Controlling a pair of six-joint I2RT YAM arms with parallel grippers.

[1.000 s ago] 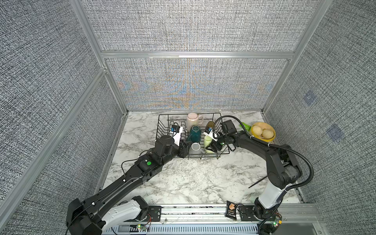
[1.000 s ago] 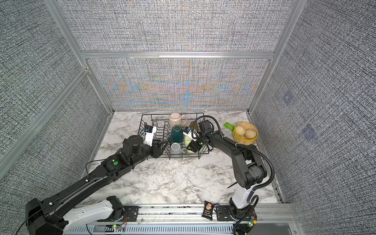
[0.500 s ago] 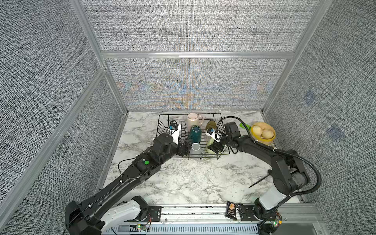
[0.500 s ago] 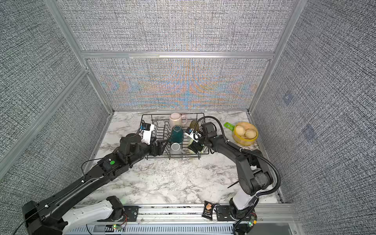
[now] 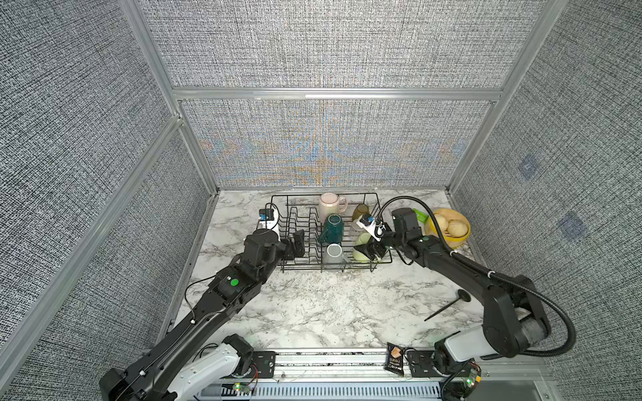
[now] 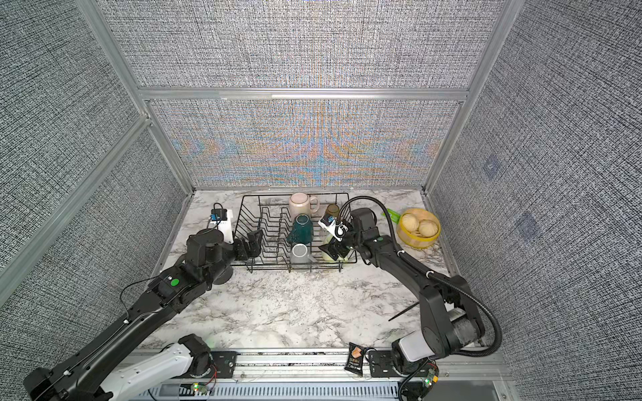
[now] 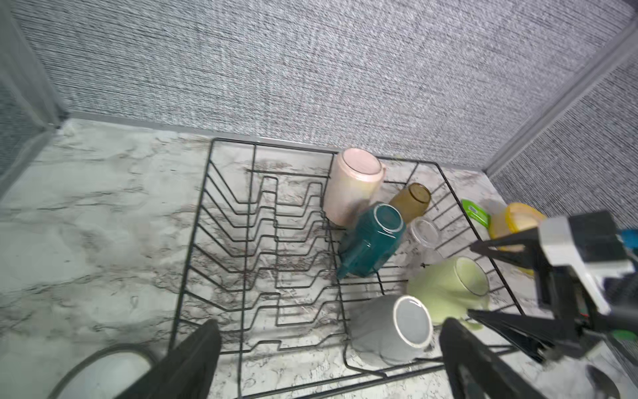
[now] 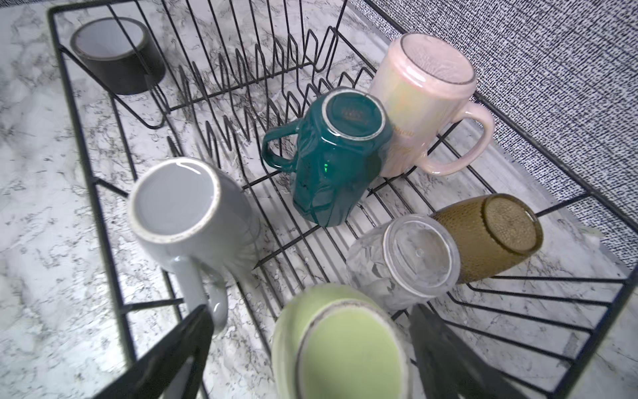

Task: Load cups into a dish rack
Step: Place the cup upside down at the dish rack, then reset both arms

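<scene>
Loaded base-up in the dish rack, on the right arm's side of its dividers: pale pink mug, amber tumbler, dark teal mug, clear glass, grey mug, pale green mug. Left gripper: jaws wide, empty, over the dividers. Right gripper: jaws wide, straddling the pale green mug, apparently without contact.

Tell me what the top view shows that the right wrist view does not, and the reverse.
Only a top view shows the yellow bowl of rolls and the black utensil on the table. Only the right wrist view shows the stamp on the base of the dark teal mug. Both show the dish rack holding all six cups, and the right tool open at the pale green mug.
</scene>
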